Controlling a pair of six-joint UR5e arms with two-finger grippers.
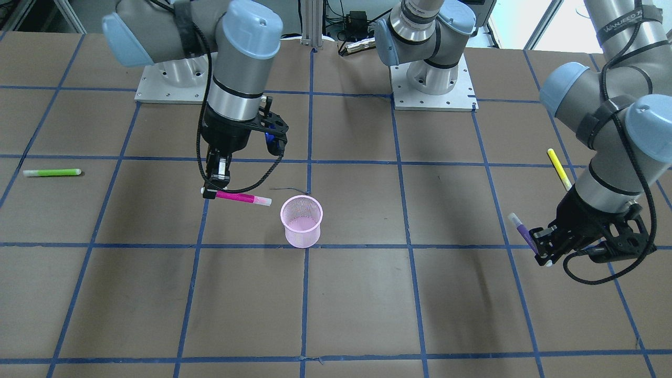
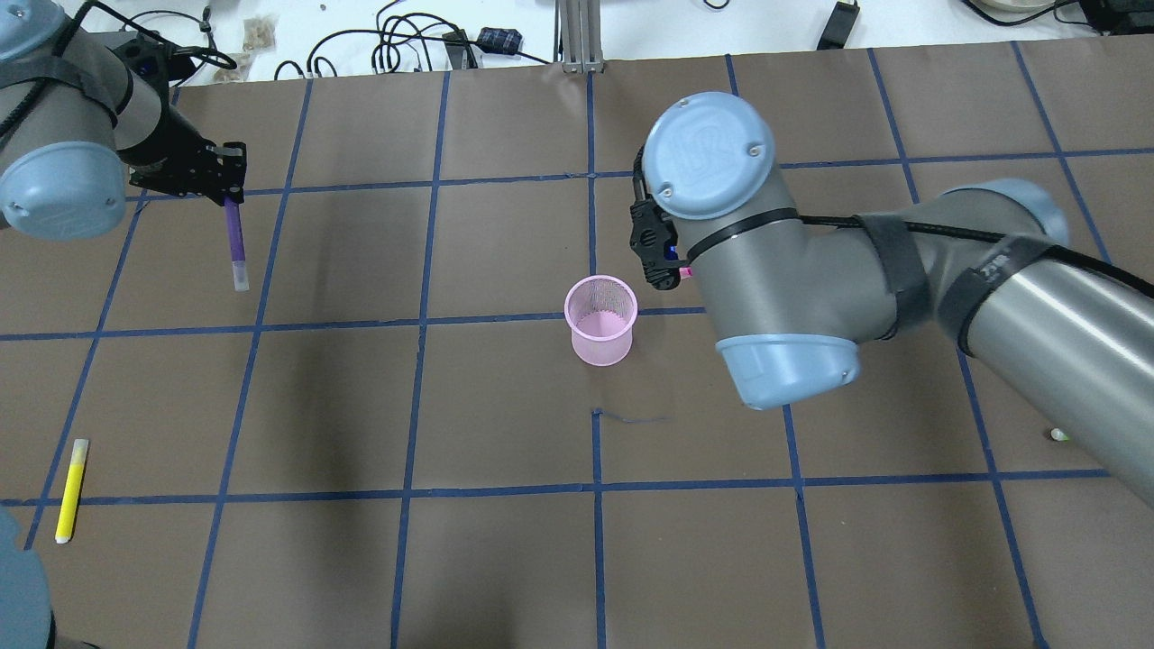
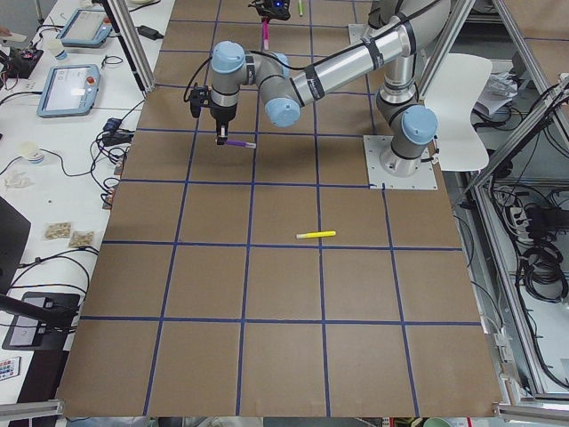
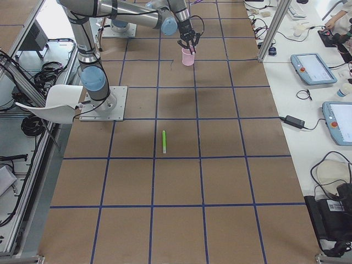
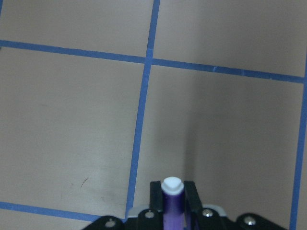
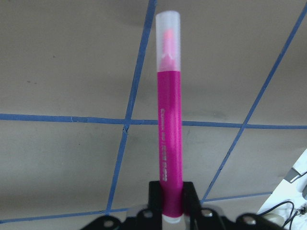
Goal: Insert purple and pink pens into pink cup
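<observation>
Pink pen [image 6: 170,139] level, cap toward pink cup [image 1: 301,221], purple pen [image 1: 523,233] level

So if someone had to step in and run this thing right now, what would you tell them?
Right gripper: shut on the pink pen, held roughly level beside the pink cup.
Left gripper: shut on the purple pen, well away from the cup.
Done: both pens picked up.
Left: put each into the cup; neither is in yet.
Yellow pen and green pen lie on the table, not part of the job.
</observation>
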